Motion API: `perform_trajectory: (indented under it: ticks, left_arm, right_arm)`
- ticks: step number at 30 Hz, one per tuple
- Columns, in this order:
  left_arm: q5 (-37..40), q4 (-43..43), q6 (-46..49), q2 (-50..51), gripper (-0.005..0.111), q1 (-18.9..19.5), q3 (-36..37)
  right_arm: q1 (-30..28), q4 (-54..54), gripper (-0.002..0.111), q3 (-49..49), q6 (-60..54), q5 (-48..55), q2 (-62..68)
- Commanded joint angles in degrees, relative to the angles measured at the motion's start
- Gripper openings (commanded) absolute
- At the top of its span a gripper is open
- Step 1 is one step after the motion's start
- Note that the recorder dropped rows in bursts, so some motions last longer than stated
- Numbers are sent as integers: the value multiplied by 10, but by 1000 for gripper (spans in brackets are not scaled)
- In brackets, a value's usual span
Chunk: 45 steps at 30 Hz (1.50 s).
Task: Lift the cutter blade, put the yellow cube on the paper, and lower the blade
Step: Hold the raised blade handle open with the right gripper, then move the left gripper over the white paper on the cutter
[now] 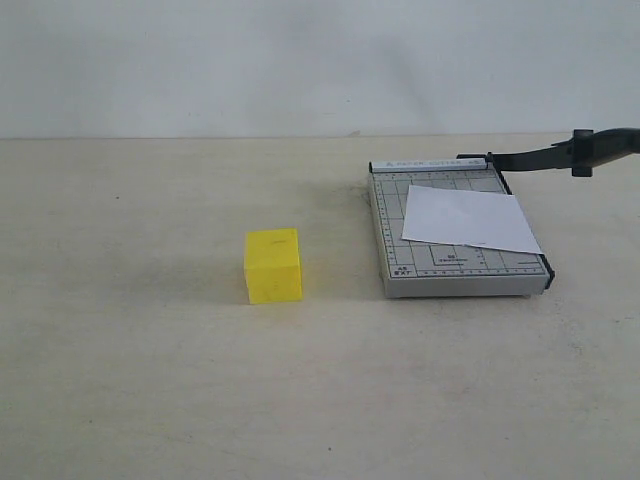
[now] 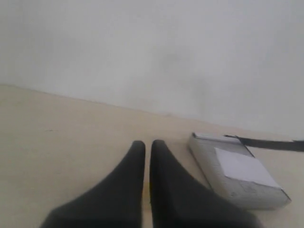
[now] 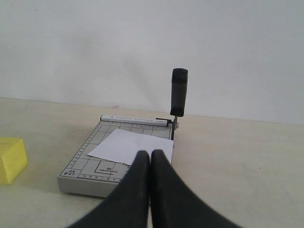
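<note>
The yellow cube [image 1: 273,265] sits on the table left of the cutter, and its corner shows as the yellow cube [image 3: 10,159] in the right wrist view. The paper [image 1: 468,218] lies flat on the grey gridded base [image 1: 395,240]. The cutter blade [image 1: 560,153] is raised, hinged at the base's back right corner. Its thick handle [image 3: 179,91] sticks out past the base's right side. My right gripper [image 3: 151,156] is shut and empty, in front of the base's near edge. My left gripper [image 2: 147,145] is shut and empty, away from the base [image 2: 209,161]. Neither gripper shows in the exterior view.
The beige table [image 1: 150,380] runs to a plain white wall [image 1: 300,60] behind. Only the cube and the cutter stand on it. The raised blade [image 2: 270,142] juts out past the base's side.
</note>
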Motion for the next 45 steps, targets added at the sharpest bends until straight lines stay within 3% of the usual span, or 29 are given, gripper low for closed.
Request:
perform_trajectory:
  ticks: [1,5,8,11,16,21,25,37,40,41,45]
  left_arm:
    - [64,-165,235,108,19,1,-51]
    - [67,-211,341,242,54,1,-96]
    - [105,-254,395,364,65,-4,-137]
    - [139,-265,425,480,59,-41,-183]
    - [100,-264,461,643,36,-155,-274]
    - [-57,-264,461,765,22,-285,-380]
    - [-143,-264,481,848,19,-354,-465]
    - [-212,-264,484,1091,19,-474,-737]
    - [-252,-264,484,1144,12,-486,-791]
    - [-257,-264,484,1164,4,-486,-809]
    - [-241,-259,484,1184,4,-486,-825]
  right_arm:
    - [1,1,0,0,0,-6,-3]
    - [1,1,0,0,0,-6,-3]
    - [1,1,0,0,0,-6,-3]
    - [1,1,0,0,0,-11,-3]
    - [1,1,0,0,0,-13,-3]
    - [1,1,0,0,0,-13,-3]
    - [1,1,0,0,0,-13,-3]
    - [1,1,0,0,0,-13,-3]
    - [1,1,0,0,0,-13,-3]
    - [1,1,0,0,0,-13,-3]
    - [1,1,0,0,0,-13,-3]
